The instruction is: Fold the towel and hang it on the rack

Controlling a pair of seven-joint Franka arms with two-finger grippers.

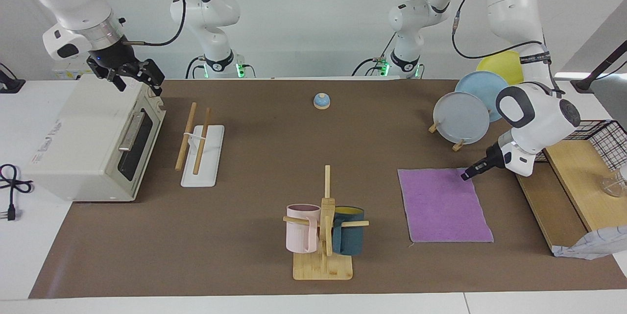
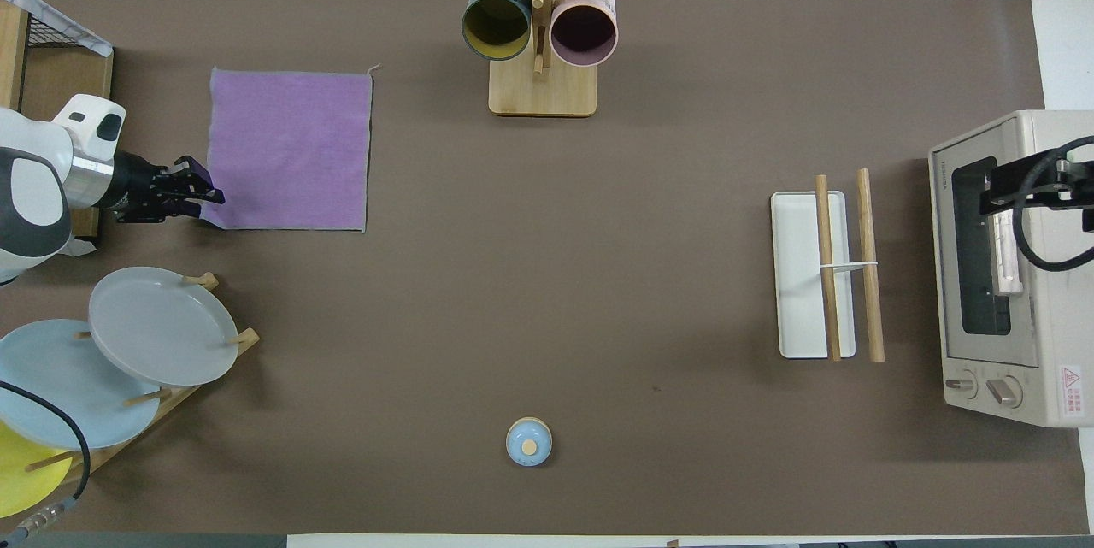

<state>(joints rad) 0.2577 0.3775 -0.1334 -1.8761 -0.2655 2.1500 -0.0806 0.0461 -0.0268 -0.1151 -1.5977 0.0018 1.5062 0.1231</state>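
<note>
The purple towel [image 1: 443,206] [image 2: 291,150] lies flat on the brown mat toward the left arm's end of the table. My left gripper [image 1: 465,175] [image 2: 207,193] is down at the towel's corner nearest the robots on that end, with its fingertips partly open at the corner. The rack [image 1: 201,142] [image 2: 842,274], two light-wood rails on a white base, stands toward the right arm's end beside the toaster oven. My right gripper [image 1: 134,76] [image 2: 1038,189] waits open over the top of the toaster oven, holding nothing.
A cream toaster oven [image 1: 93,142] sits at the right arm's end. A mug tree [image 1: 323,255] with pink and teal mugs stands mid-table, farther from the robots. A plate stand [image 1: 463,118], a small blue bell [image 1: 321,101] and a wooden shelf [image 1: 573,177] with a wire basket are also here.
</note>
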